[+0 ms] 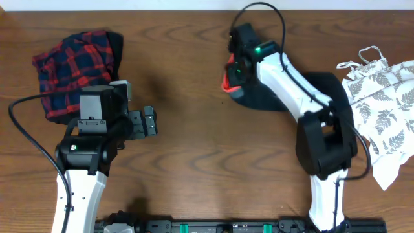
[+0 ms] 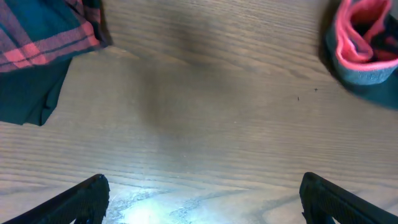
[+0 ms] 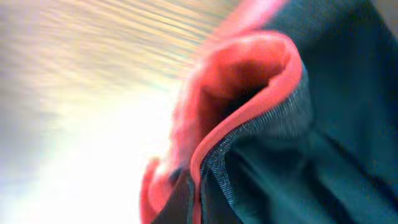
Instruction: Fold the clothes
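The black leggings (image 1: 272, 97) lie bunched at the table's middle right, partly under my right arm. Their grey-and-coral waistband (image 1: 228, 81) points left. My right gripper (image 1: 234, 65) is at that waistband. In the right wrist view the coral rim (image 3: 249, 81) and black cloth (image 3: 323, 168) fill the middle and right of the frame and run into the jaws, whose fingers show at the bottom. My left gripper (image 1: 150, 121) is open and empty over bare wood (image 2: 205, 199). The waistband also shows in the left wrist view (image 2: 364, 43) at the far right. The red-navy plaid piece (image 1: 71, 65) lies folded at the far left.
The plaid piece (image 2: 43, 37) with dark cloth under it is at the top left of the left wrist view. A white leaf-print top (image 1: 388, 97) lies at the right edge. Brown wooden table (image 1: 194, 162). Cables loop from both arms.
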You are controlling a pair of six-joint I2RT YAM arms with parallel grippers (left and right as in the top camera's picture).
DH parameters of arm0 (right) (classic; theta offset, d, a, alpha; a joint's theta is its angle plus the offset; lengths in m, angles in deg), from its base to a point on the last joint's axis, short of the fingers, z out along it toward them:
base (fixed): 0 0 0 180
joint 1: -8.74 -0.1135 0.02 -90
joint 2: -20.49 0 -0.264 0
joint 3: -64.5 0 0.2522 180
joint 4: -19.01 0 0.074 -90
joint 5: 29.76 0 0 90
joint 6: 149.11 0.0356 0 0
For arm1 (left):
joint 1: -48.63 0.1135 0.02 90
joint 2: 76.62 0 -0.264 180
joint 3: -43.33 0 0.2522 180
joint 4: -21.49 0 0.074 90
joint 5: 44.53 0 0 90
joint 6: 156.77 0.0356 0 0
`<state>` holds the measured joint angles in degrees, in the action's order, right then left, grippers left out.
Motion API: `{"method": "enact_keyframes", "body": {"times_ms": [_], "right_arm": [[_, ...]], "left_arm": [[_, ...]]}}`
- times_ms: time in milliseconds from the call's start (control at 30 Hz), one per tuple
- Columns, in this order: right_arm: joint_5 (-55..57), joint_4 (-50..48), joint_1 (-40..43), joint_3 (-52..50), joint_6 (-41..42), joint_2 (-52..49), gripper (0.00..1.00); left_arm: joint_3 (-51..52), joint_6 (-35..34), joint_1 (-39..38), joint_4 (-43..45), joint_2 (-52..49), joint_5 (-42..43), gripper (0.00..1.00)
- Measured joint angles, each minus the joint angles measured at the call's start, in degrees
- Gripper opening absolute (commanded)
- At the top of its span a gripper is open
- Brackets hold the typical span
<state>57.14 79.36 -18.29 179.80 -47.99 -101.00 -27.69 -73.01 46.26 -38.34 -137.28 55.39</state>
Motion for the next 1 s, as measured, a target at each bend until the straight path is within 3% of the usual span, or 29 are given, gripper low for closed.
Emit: {"method": "enact_keyframes", "body": {"times_ms": [167, 200, 267, 333, 400, 533, 667, 700, 767, 833, 1000], "right_arm": [[-1.8, -2.1, -9.9, 1.4, -0.9, 3.8, 0.02], [-1.8, -2.6, -12.1, 1.6, -0.9, 3.8, 0.11], [-1.1, -2.5, -15.4, 1.6, -0.4, 3.5, 0.19], [-0.5, -1.9, -17.3, 1.5, 0.4, 3.2, 0.40], [0.3, -0.1, -17.7, 1.5, 0.6, 3.1, 0.50], [3.8, 3.9, -16.3, 1.5, 0.4, 3.0, 0.50], [7.0, 6.1, -13.1, 1.5, 0.4, 3.0, 0.43], [7.4, 6.5, -11.9, 1.5, 0.4, 3.0, 0.42], [8.1, 7.5, -9.1, 1.5, 0.1, 3.0, 0.41], [8.7, 9.6, -5.8, 1.5, -0.7, 3.1, 0.44], [9.6, 14.2, 0.5, 1.5, -2.2, 3.3, 0.57]], "left_arm": [[0.0, 0.0, 0.0, 0.0, 0.0, 0.0, 0.98], [0.0, 0.0, 0.0, 0.0, 0.0, 0.0, 0.98], [0.0, 0.0, 0.0, 0.0, 0.0, 0.0, 0.98], [0.0, 0.0, 0.0, 0.0, 0.0, 0.0, 0.98], [0.0, 0.0, 0.0, 0.0, 0.0, 0.0, 0.98], [0.0, 0.0, 0.0, 0.2, 0.0, 0.0, 0.98], [0.0, -0.3, 0.0, 2.4, 0.0, 0.0, 0.99], [0.0, -0.8, 0.0, 3.5, 0.0, 0.0, 0.88], [0.0, -2.2, 0.0, 5.5, 0.0, 0.5, 0.47], [0.0, -2.5, -0.1, 7.8, -0.5, 1.6, 0.25], [-0.1, -3.0, -2.6, 12.6, -6.4, 3.9, 0.23]]}}
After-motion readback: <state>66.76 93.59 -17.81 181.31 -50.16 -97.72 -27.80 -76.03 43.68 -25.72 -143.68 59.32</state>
